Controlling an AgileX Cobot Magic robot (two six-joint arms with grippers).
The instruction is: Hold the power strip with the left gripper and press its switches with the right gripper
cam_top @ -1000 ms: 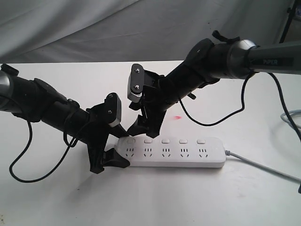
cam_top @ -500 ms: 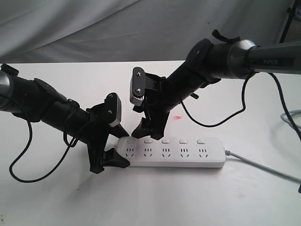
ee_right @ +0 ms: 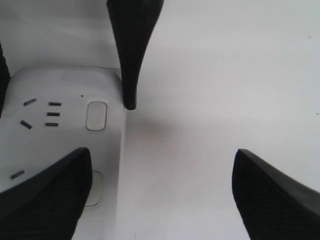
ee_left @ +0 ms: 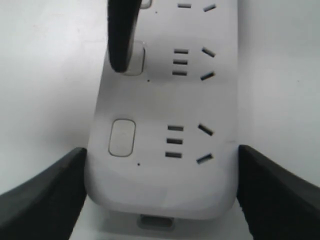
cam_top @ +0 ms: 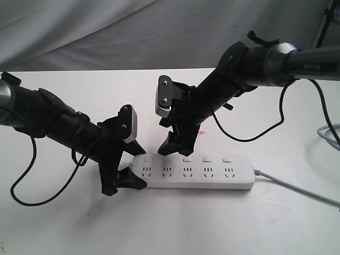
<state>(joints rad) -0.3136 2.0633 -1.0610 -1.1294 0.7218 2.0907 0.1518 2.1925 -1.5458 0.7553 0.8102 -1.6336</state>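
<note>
Exterior view: pinching the power strip [cam_top: 212, 178] endwise in left gripper [cam_top: 139, 166], bracing it. Poising wide-spread right gripper [cam_top: 179, 149] at second switch [cam_top: 167, 159] for pressing.

The right arm [cam_top: 249, 66] bears white lettering "PIPER".
</note>
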